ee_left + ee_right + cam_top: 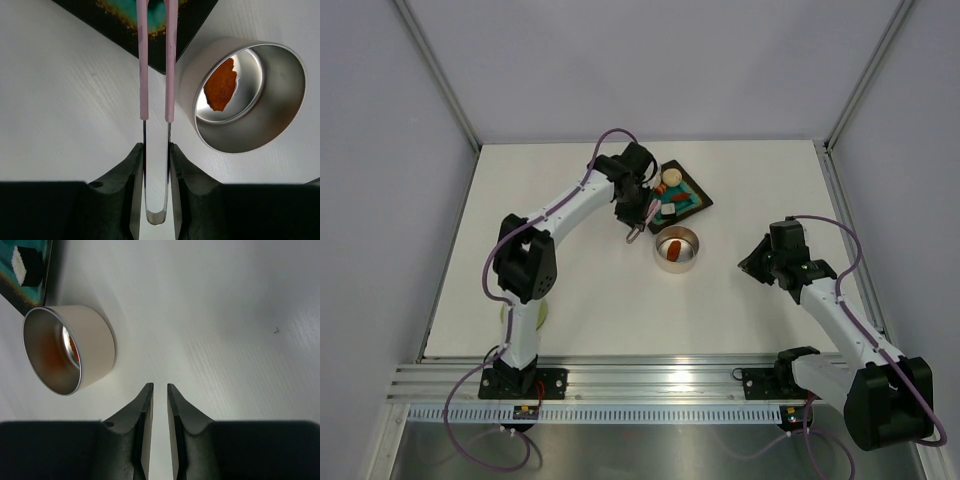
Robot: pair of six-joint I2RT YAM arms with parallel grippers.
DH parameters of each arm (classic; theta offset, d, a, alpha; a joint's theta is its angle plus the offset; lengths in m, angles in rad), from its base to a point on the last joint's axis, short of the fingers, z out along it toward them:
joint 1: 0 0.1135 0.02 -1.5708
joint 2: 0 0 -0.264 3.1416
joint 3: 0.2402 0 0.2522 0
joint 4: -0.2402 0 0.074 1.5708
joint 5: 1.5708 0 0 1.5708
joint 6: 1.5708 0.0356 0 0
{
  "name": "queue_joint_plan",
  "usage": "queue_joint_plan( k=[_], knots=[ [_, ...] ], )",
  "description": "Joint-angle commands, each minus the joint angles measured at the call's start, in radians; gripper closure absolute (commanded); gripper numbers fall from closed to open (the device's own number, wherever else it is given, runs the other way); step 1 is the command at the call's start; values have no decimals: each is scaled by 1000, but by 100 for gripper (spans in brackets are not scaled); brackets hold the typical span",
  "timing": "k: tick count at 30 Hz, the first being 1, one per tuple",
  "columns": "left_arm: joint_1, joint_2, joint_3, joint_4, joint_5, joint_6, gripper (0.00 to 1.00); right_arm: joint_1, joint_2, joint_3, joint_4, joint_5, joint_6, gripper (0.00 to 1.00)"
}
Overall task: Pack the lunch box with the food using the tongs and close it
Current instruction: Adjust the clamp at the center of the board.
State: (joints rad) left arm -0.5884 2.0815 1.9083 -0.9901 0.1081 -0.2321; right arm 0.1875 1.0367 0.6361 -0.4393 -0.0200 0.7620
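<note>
The lunch box (pixel 676 250), a round steel tin, stands open on the table with one red-orange food piece (pixel 220 85) inside. My left gripper (pixel 157 147) is shut on the steel end of the tongs (pixel 143 75). Their pink arms reach over the edge of the teal tray (pixel 698 206), slightly apart, with the tips out of view. On the tray lie a beige ball (pixel 671 177), red bits (pixel 677 197) and a white block (pixel 20 264). My right gripper (pixel 160 385) hovers right of the tin (pixel 67 350), narrowly open and empty. The pale green lid (pixel 542 316) lies partly hidden behind the left arm.
The white table ends at a metal rail (pixel 660 378) along the near edge, where both arm bases are bolted. Grey walls and frame posts close in the back and sides.
</note>
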Motion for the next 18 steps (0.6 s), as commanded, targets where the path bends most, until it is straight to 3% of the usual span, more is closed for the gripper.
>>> queue_joint_plan(
  k=[1,10,18],
  knots=[
    [35,-118,-90,45,-45,17,100,-6,0,36,19,-8,-18,75],
    [82,-360,-559,287,-168,-131,100,-6,22,25,43,-11,-18,75],
    [78,-423,-787,476,-278,-282,94,-6,33,28,51,-20,-23,75]
  ],
)
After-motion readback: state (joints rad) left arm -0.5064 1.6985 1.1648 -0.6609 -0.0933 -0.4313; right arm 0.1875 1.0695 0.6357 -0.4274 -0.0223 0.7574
